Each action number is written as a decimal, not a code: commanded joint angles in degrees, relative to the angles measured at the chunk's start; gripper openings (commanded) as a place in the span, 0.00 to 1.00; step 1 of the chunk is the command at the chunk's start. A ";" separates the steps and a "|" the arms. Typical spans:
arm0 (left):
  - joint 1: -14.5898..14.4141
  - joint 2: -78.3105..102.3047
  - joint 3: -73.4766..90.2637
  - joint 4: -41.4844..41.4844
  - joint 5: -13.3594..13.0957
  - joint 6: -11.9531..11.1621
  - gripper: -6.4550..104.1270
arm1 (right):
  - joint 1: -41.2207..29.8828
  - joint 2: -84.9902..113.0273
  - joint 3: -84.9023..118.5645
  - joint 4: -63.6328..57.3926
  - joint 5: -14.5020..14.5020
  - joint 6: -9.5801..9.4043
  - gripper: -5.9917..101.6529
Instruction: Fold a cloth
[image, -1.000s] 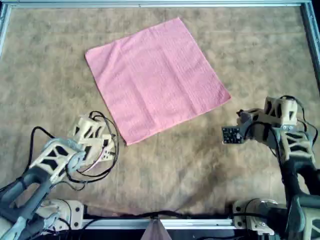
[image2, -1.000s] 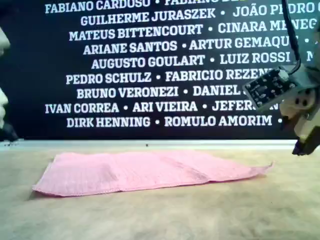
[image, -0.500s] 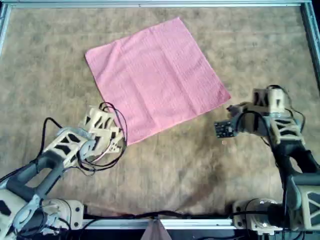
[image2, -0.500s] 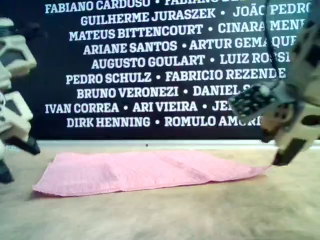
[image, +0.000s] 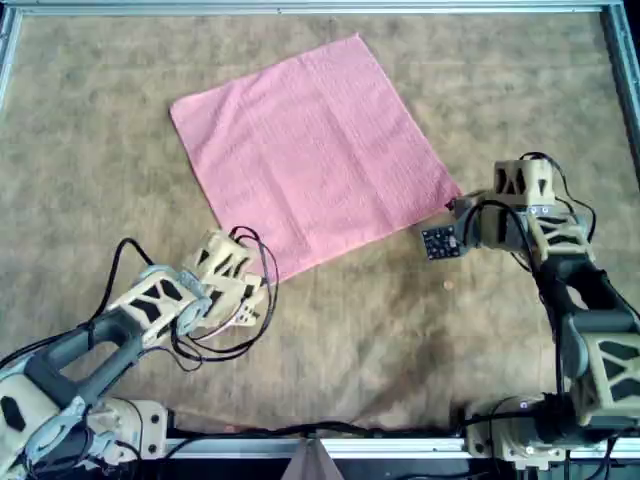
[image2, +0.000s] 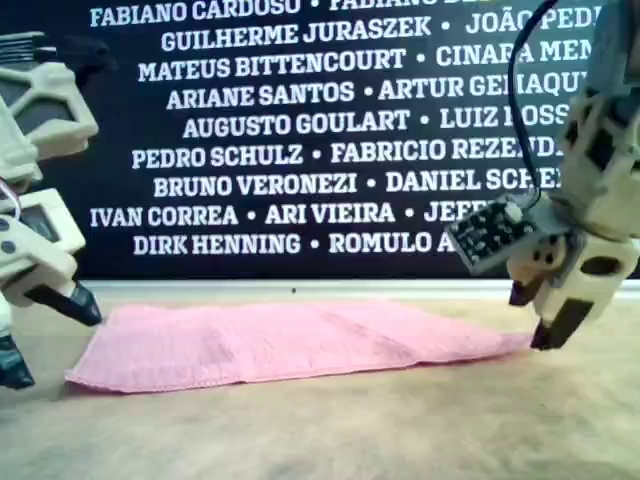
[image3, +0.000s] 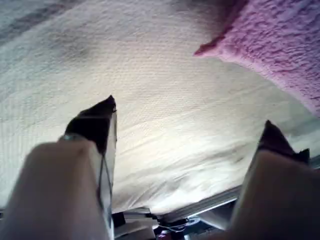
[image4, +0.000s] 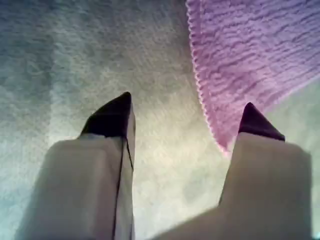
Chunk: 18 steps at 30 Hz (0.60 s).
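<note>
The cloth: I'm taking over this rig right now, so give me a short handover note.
My first gripper: open, empty, low over the table covering, with a corner of the cloth just ahead of it.
My second gripper: open, empty, with a cloth corner beside one fingertip, not gripped.
Cloth: flat, unfolded, lying diagonally. In the overhead view one arm is at its bottom corner and the other at its right corner.
Done: both arms are placed at corners, and no fold has been made.
Left: probably close on the two corners, carry them across to fold, then release.
</note>
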 joint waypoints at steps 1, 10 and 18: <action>-0.79 0.70 -3.52 -1.41 -0.35 0.09 0.96 | -0.26 -0.26 -5.01 -3.16 0.35 0.18 0.85; -0.53 -3.69 -3.96 -1.76 -1.58 0.18 0.96 | -0.18 -1.23 -7.03 -3.16 0.35 0.18 0.85; -1.41 -15.03 -12.74 -1.76 -13.27 0.09 0.96 | -0.09 -1.23 -7.03 -3.16 0.35 0.18 0.85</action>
